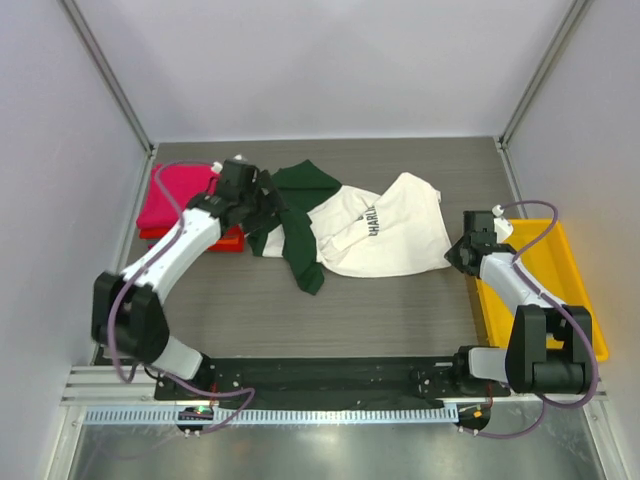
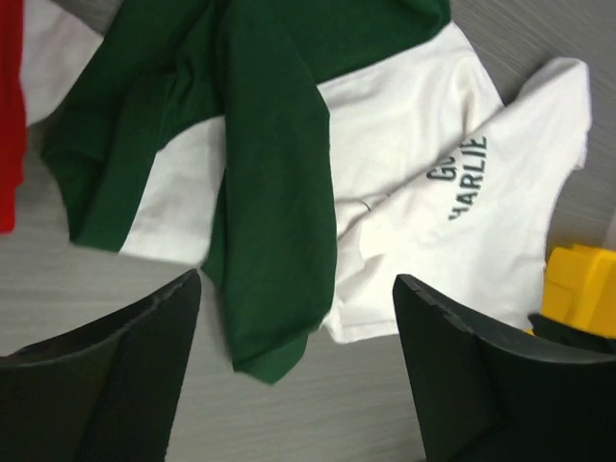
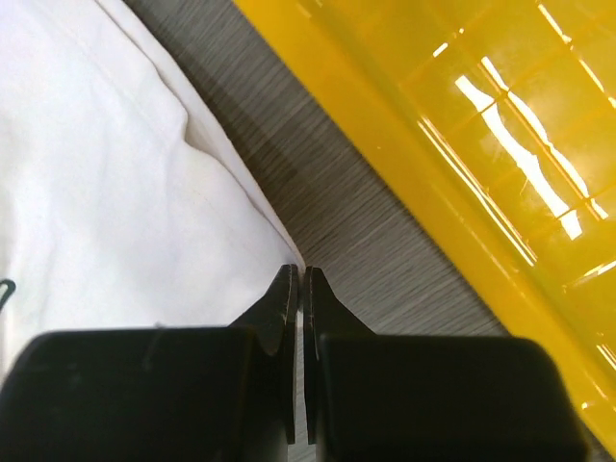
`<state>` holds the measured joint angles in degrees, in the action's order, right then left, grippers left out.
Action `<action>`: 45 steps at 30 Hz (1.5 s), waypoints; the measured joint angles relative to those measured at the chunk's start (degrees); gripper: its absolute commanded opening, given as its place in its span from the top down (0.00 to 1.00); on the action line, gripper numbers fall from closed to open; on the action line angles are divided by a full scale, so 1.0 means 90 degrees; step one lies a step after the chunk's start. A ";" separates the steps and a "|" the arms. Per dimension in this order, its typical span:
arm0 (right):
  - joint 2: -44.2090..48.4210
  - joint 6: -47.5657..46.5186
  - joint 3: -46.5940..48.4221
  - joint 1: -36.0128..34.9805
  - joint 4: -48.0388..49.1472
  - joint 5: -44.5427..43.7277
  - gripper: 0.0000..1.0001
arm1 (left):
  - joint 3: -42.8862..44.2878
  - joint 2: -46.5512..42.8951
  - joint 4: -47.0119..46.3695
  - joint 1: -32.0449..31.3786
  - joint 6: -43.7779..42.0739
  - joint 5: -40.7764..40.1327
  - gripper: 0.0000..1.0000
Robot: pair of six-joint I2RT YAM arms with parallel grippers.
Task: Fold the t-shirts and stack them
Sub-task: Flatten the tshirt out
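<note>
The cream-white t-shirt (image 1: 385, 235) lies crumpled at the centre of the top view. Its dark green sleeve (image 2: 274, 241) is twisted across the body, so it likely needs spreading before any fold. The left gripper (image 2: 296, 281) hangs released over that sleeve, jaws wide, holding nothing. The right gripper (image 3: 298, 274) is clenched at the shirt's right hem, probably to anchor it; whether it pinches cloth I cannot tell. At upper left, the folded pink shirt (image 1: 175, 192) on the red shirt (image 1: 215, 240) forms the stack.

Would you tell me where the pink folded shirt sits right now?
In the top view, the pink shirt lies at far left, atop the red shirt.
</note>
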<state>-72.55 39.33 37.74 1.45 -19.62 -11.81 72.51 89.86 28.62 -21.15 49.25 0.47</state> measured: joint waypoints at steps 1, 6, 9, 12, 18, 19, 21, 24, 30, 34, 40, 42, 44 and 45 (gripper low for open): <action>-0.0073 0.0002 0.0073 0.0041 -0.0019 -0.0007 0.99 | -0.0306 -0.0440 0.0012 -0.0017 -0.0053 0.0017 0.23; -0.0525 0.0007 0.0403 0.0102 -0.0017 0.0024 0.99 | -0.1076 -0.1627 -0.0155 -0.0185 -0.0236 0.0080 0.24; -0.0636 0.0007 0.0461 0.0102 -0.0017 0.0046 0.99 | -0.1508 -0.1508 -0.0364 -0.0369 -0.0236 0.0189 0.40; -0.0636 0.0010 0.0461 0.0102 -0.0017 0.0051 0.99 | -0.1778 -0.0984 -0.0396 -0.0593 -0.0206 0.0282 0.54; -0.0624 0.0010 0.0449 0.0102 -0.0017 0.0070 0.99 | -0.1724 -0.0308 -0.0359 -0.1450 -0.0211 0.0073 0.35; -0.0605 0.0012 0.0427 0.0102 -0.0017 0.0073 0.99 | -0.1644 -0.0221 -0.0362 -0.1586 -0.0223 0.0002 0.34; -0.0537 0.0015 0.0364 0.0102 -0.0022 0.0073 0.99 | -0.1494 -0.0051 -0.0362 -0.1778 -0.0226 -0.0114 0.33; -0.0503 0.0032 0.0304 0.0102 -0.0019 0.0095 0.99 | -0.1234 0.0299 -0.0323 -0.1923 -0.0304 -0.0364 0.35; -0.0440 0.0100 0.0197 0.0102 -0.0027 0.0219 0.99 | -0.0998 0.0746 0.0104 -0.2140 -0.0386 -0.1180 0.34; -0.0408 0.0112 0.0197 0.0102 -0.0019 0.0226 0.99 | -0.0998 0.0656 0.0359 -0.2319 -0.0393 -0.1642 0.40; -0.0413 0.0121 0.0197 0.0102 -0.0017 0.0291 0.99 | -0.0998 0.0622 0.0406 -0.2356 -0.0461 -0.1705 0.50; -0.0413 0.0126 0.0197 0.0104 -0.0015 0.0316 0.99 | -0.0998 0.0704 0.0333 -0.2356 -0.0478 -0.1651 0.57; -0.0410 0.0134 0.0197 0.0102 -0.0015 0.0340 0.99 | -0.0991 0.0857 0.0277 -0.2356 -0.0466 -0.1603 0.64; -0.0408 0.0146 0.0197 0.0102 -0.0015 0.0362 0.99 | -0.0991 0.0947 0.0262 -0.2356 -0.0476 -0.1583 0.72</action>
<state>-76.23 40.64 39.51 2.37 -19.75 -8.56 63.59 98.39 30.98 -42.35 44.97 -13.78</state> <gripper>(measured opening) 0.040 0.381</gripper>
